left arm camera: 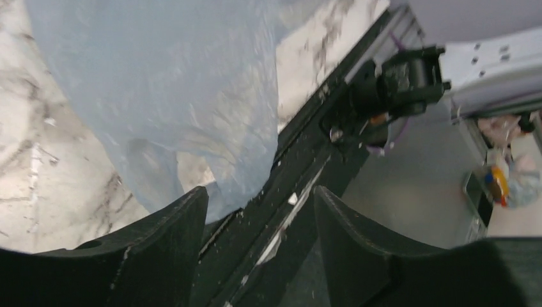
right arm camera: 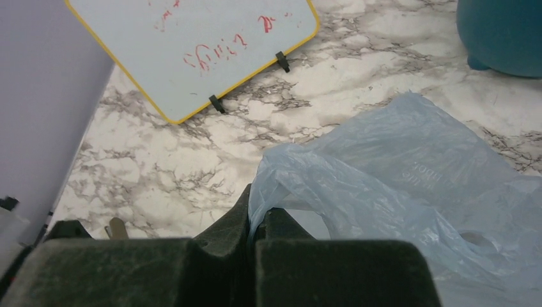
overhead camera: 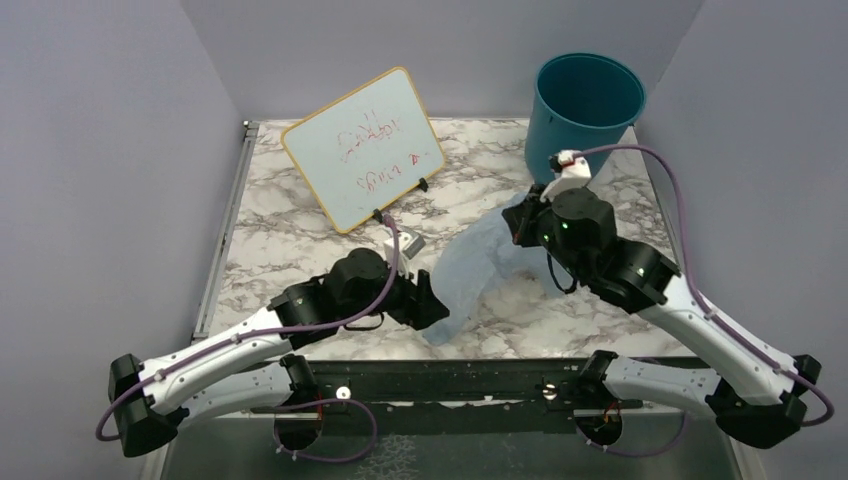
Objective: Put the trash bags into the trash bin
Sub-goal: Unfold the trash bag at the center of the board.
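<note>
- Marble-patterned tabletop (overhead camera: 290,250) carries everything I am working with; both arms reach over it from the near edge.
- On my left, the left gripper (overhead camera: 425,300) hovers well above the table by the tabletop's front edge. In its wrist view the left gripper (left arm camera: 259,198) has its two black fingers (left arm camera: 172,230) spread apart, with nothing clamped between them.
- The lower end of the trash bag (left arm camera: 172,96) hangs right at the tip of one of those fingers. I cannot tell whether film and finger actually touch.
- Behind the left arm, a yellow-framed whiteboard (overhead camera: 362,150) stands propped at a tilt, with red scribbles on its face. The right wrist view also catches the whiteboard (right arm camera: 192,45) and its small black feet.
- In the middle, the trash bag (overhead camera: 470,265), pale blue and crinkled, stretches diagonally from near the left gripper up toward the right one. It is on the tabletop side, outside the bin.
- The right gripper (overhead camera: 520,225) holds the bag's far end. From its own camera I see the right gripper (right arm camera: 252,217) with fingers pressed together, pinching a fold of the trash bag (right arm camera: 396,173), which spreads out over the marble beyond.
- At the far right, the teal trash bin (overhead camera: 585,100) stands upright near the back corner, just behind the right gripper. Only the lower edge of the trash bin (right arm camera: 502,38) shows in the right wrist view, apart from the bag.
</note>
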